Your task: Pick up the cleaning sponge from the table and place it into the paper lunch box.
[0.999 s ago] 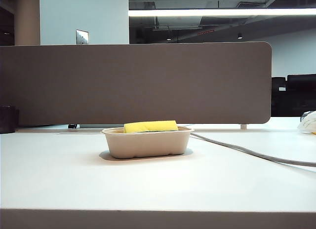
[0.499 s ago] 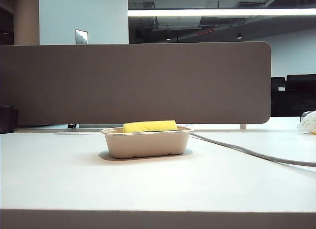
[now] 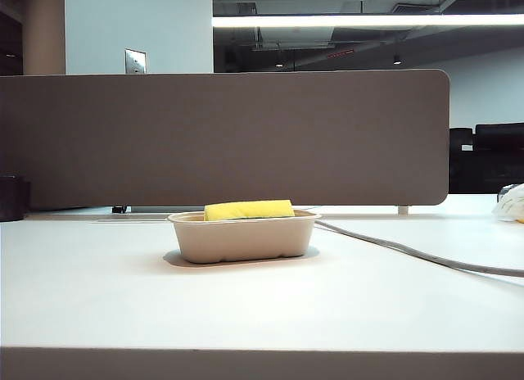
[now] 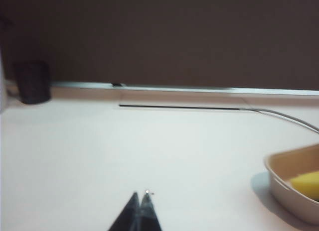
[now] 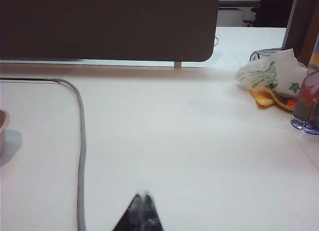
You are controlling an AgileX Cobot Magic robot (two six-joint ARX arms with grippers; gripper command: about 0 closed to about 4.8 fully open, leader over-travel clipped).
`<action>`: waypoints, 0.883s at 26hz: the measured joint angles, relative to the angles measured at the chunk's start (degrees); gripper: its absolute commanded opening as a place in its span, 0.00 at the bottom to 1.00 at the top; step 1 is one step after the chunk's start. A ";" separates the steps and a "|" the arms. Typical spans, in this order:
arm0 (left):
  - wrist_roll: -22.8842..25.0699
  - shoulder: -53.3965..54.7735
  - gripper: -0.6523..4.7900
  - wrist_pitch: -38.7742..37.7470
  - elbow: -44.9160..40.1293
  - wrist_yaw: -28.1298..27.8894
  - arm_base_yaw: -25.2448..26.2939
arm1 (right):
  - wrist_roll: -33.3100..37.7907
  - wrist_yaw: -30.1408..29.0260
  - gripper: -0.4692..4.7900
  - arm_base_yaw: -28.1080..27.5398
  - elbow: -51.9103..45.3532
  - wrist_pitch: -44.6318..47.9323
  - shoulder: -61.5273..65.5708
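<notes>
A broad white desk point(image 3: 98, 298) stretches in front of a long grey-brown partition panel point(image 3: 221, 138) that stands along its far edge. A grey cable point(image 3: 409, 253) snakes across the desk's right side, passing just behind the shallow oblong beige paper-pulp lunch box point(image 3: 244, 239) at the centre. Inside that box lies the rectangular bright yellow cleaning sponge point(image 3: 250, 210), its top showing above the rolled rim. Off to the right, seen from the right wrist, a crumpled white bag with green print point(image 5: 271, 74) sits beside a clear glass point(image 5: 308, 104); a small dark cup point(image 4: 32, 81) stands near the panel on the left. Neither arm shows in the exterior view. The left gripper point(image 4: 139, 197) hovers well above bare desk, well apart from the box, jaws pressed together and holding nothing. The right gripper point(image 5: 142, 196) hangs above the desk near the cable, its jaws likewise closed and empty.
</notes>
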 measured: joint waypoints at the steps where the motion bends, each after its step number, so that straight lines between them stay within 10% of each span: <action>1: 0.20 0.00 0.12 0.09 0.00 -0.70 0.00 | 0.00 0.00 0.08 0.00 0.00 0.00 0.00; 23: 0.59 0.00 0.12 0.07 0.00 -3.69 0.00 | -0.02 0.00 0.08 0.00 0.00 0.00 0.00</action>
